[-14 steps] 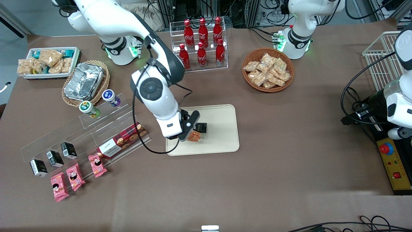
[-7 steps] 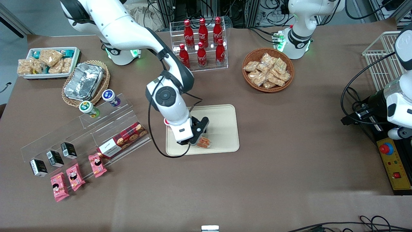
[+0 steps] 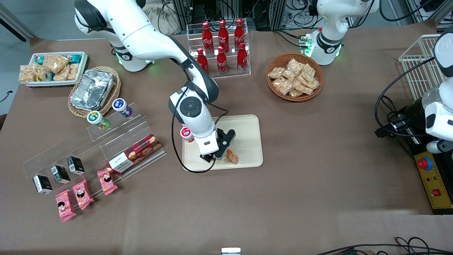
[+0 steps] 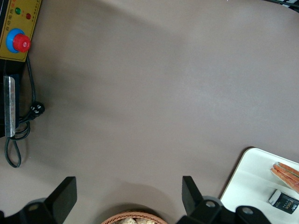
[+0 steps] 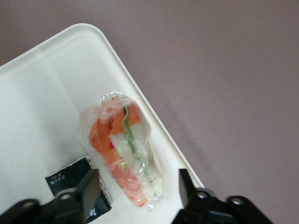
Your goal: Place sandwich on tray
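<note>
One sandwich (image 5: 122,149) and one black packet (image 5: 74,181) lie in the tray (image 5: 56,93), below the spread pincer (image 5: 138,189) fingers.

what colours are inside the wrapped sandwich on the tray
Orange, white and green layers in clear wrap; the sandwich shows best in the right wrist view, beneath the open gripper.
</note>
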Robot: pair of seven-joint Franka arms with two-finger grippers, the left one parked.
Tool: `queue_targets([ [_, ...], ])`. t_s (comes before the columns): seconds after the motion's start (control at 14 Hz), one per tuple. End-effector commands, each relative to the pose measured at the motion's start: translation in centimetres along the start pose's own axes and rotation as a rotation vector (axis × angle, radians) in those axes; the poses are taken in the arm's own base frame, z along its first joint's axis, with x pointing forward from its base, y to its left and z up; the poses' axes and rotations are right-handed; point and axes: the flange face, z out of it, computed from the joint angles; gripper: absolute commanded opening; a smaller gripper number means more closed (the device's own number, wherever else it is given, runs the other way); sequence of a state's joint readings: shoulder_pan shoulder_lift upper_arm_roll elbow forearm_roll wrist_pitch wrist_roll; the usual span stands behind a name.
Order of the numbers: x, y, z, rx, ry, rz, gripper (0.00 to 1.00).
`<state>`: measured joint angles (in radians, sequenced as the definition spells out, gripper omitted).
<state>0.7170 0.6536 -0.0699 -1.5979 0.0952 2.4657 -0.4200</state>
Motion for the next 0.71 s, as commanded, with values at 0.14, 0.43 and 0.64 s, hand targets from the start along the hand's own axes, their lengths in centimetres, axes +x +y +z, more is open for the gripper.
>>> queue_targets([
  [0.14,-0.8,4.5,-7.0,0.005,-0.014,0.078,0.94],
  [0.43,-4.3,9.9,-15.2,0.013,-0.066,0.171,0.98],
  [0.64,-7.7,13.5,-20.3,0.0,-0.099,0.273,0.98],
])
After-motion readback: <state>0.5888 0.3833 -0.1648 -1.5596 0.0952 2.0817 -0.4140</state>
